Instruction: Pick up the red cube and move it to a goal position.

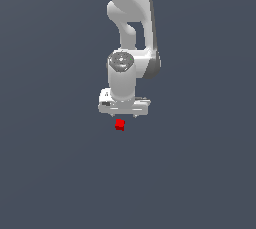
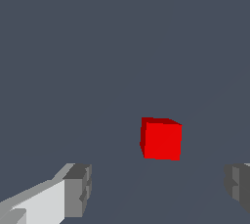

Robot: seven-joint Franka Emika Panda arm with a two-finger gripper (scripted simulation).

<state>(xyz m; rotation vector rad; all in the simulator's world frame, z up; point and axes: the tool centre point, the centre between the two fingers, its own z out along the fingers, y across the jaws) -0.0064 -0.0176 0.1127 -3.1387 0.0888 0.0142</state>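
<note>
Plain dark grey-blue background fills both views. Red cube (image 1: 119, 124) sits just below the hand (image 1: 123, 115), at its 6 o'clock. Hand is released, fingers (image 2: 77, 190) spread wide, cube untouched.

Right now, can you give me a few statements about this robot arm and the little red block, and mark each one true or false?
1. The red cube is clamped in the pincer. False: the wrist view shows both fingers spread wide, with open space between them and the cube.
2. The pincer is open. True.
3. There are two cubes in the scene. False: only one red cube shows in either view.
4. In the exterior view, the cube appears just below the pincer. True.
5. The cube is blue. False: it is bright red.
</note>
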